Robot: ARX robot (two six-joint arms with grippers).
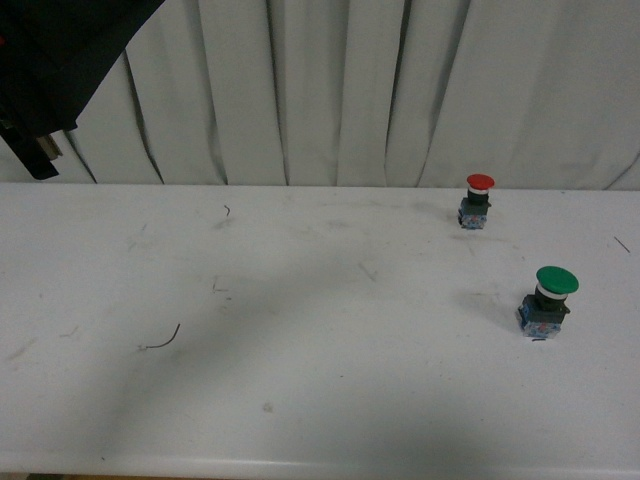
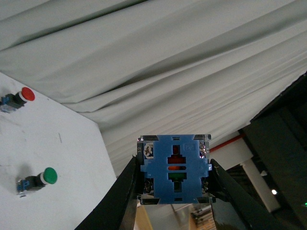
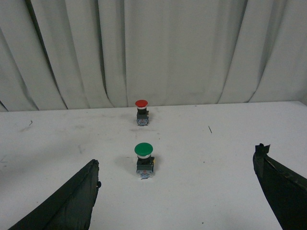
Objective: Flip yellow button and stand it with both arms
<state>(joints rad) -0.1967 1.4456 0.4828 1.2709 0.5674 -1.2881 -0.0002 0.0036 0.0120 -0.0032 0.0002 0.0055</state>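
A scuffed white table (image 1: pixel 300 400) runs up to a pleated pale curtain (image 1: pixel 350 90). On the table, the red button (image 1: pixel 479 200) stands at about 1 o'clock and the green button (image 1: pixel 548 300) at about 3. The left gripper (image 2: pixel 175 191), raised off the table, clamps the yellow button (image 2: pixel 175 167), of which only the blue base shows. The right gripper (image 3: pixel 177 191) has its jaws spread wide.

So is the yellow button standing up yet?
Not yet. Done: the left gripper clamps the yellow button in the air, with only its blue base showing. Left to do: the right gripper is open and empty, and the button has yet to be flipped and stood on the table like the red button and green button.
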